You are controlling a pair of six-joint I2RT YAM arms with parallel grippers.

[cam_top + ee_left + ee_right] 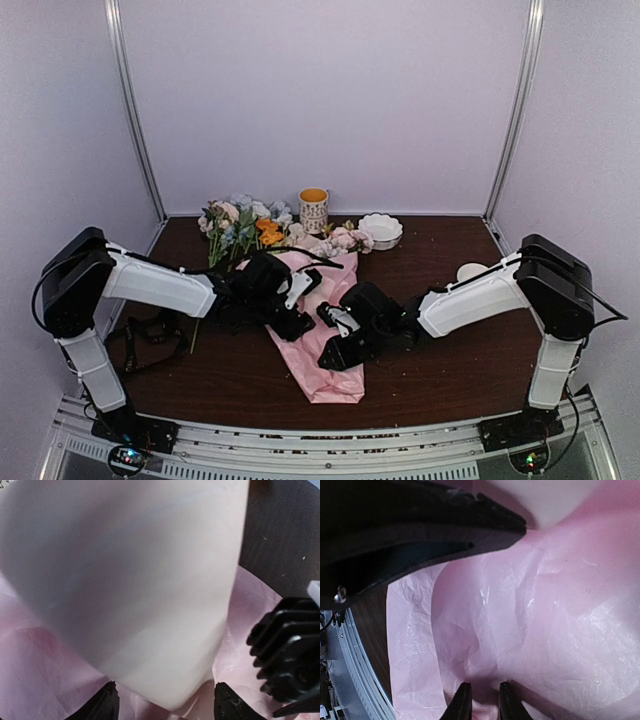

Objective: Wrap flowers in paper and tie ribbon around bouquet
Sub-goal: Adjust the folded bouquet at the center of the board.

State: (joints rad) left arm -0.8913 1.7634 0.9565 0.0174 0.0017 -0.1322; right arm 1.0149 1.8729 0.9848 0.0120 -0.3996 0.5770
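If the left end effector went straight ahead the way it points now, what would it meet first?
The pink paper: a raised fold stands directly ahead of the left end effector, between its open fingers. It looks very close, though depth is hard to judge.

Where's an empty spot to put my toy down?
Bare table in front, between the paper and the right arm. More behind, between the white bowl and that arm. Crowded: the middle, where the left arm meets it over the paper, and the flowers back left.
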